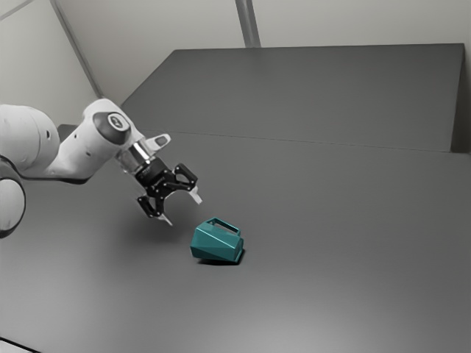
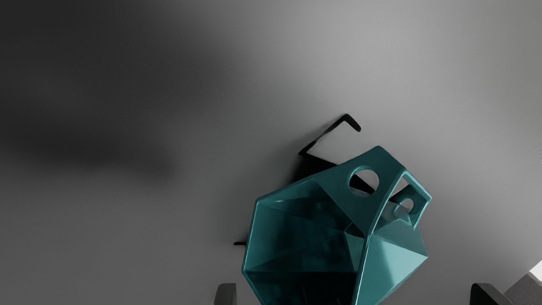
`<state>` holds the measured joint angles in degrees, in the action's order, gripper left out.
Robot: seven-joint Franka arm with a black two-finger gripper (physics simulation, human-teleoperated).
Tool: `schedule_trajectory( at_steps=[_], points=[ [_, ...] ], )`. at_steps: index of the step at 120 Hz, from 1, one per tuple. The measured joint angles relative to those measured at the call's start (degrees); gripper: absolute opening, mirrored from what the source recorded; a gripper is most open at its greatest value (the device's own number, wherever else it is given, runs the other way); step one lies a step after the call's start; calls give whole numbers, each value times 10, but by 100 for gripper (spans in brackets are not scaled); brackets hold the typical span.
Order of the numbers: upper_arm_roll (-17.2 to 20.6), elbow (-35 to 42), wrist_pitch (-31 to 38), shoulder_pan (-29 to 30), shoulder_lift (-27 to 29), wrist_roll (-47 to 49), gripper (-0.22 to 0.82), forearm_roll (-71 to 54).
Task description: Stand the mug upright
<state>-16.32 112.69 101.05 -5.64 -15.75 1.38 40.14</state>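
Across the grey worktop (image 1: 346, 220) our arm (image 1: 73, 156) reaches in from the exterior view's left. Our end effector (image 1: 183, 209) hangs above the surface, released and empty, its fingers (image 2: 225, 294) spread wide. Near them, well in from the worktop edge at the exterior view's lower left, the teal mug (image 1: 215, 243) lies on its side, mouth towards us, handle (image 1: 223, 223) raised.

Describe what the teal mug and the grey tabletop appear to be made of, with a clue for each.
The mug looks like glossy hard plastic or glazed ceramic: bright glints run along its edges. The tabletop looks smooth and fairly matte, perhaps laminate or painted board: its light patches fade softly, without grain.
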Motion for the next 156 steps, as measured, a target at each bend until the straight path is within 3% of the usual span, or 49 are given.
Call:
schedule_trajectory(
  at_steps=[61, 85, 99, 117, 143, 156],
  points=[
    [42, 11, 18, -1, -44, 0, 60, 95],
    [47, 6, 25, -2, -48, 0, 15, 95],
    [52, 1, 26, -3, -47, 2, -2, 95],
    [67, -14, 28, -4, -43, 10, -12, 93],
    [85, -18, 34, -7, -37, 28, -16, 83],
    [99, -18, 56, -20, -3, 38, -17, 25]
  ],
)
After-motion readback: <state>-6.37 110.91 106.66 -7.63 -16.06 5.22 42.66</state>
